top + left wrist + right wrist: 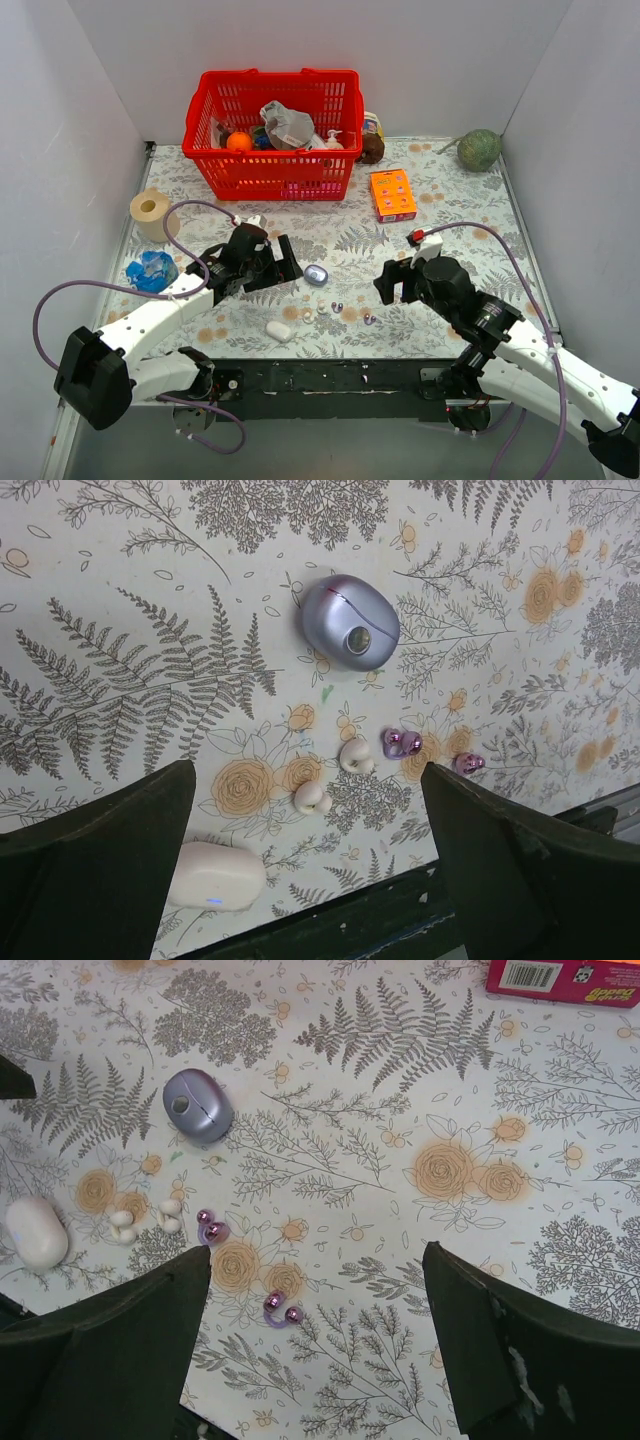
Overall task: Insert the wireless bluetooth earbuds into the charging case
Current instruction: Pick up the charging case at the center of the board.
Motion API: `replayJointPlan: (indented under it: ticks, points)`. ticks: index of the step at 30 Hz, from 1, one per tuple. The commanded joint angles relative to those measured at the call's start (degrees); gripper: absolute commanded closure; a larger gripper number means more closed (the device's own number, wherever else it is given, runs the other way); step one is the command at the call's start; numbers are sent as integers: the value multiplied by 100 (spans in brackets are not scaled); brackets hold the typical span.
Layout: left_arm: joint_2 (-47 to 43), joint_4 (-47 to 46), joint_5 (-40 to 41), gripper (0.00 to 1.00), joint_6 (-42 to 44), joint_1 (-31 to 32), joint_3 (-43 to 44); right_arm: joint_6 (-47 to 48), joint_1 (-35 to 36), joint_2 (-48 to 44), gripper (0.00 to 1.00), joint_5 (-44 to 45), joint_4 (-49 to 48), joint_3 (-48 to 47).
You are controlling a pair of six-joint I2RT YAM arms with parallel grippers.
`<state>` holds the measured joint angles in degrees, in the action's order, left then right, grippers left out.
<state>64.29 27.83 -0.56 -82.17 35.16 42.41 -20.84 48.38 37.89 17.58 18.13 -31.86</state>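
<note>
Two wireless bluetooth earbuds, one (338, 306) (402, 742) (210, 1225) and the other (369, 319) (468, 763) (280, 1307), lie loose on the fern-printed table (450, 215), near its front edge and a little apart from each other. Both are out of the charging case (316, 275) (350, 614) (197, 1106). The case rests closed and flat on the cloth, somewhat farther from the arms than the buds and touching neither. The left gripper (290, 262) (308, 775) hovers just to the left of the case with its jaws spread wide and nothing between them. The right gripper (395, 285) (315, 1255) hangs to the right of the buds, also gaping and empty. A pair of white earbuds (308, 313) (312, 798) (122, 1225) sits just beside the nearer purple bud, and a white oval case (279, 331) (215, 875) (37, 1232) lies left of them by the table's edge. Toward the back stand a red basket (275, 75) full of odds and ends and an orange box (392, 194). A roll of tape (152, 208) and a crumpled blue item (153, 270) sit at the left, and a green round object (480, 150) sits in the far right corner.
</note>
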Motion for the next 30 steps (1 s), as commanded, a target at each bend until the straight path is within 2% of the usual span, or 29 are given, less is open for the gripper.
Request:
replayJointPlan:
  ticks: [1,4,8,18,26,30]
  points:
    - [-67,-112,-76,2,630,166,222,-8,-4,-27,7,-141,-134,153]
    - [162,10,186,2,1183,439,722,-25,5,8,7,-229,-292,215]
    - [1004,275,521,2,1825,720,1259,-17,-4,183,8,-361,-319,66]
    - [1876,338,434,2,2960,870,1691,291,-4,272,9,-501,-81,-312]
    - [2790,407,758,2,2768,914,2078,291,-4,298,9,-581,-64,-347]
    - [3089,293,671,2,2697,923,2148,300,-4,307,9,-581,-20,-365]
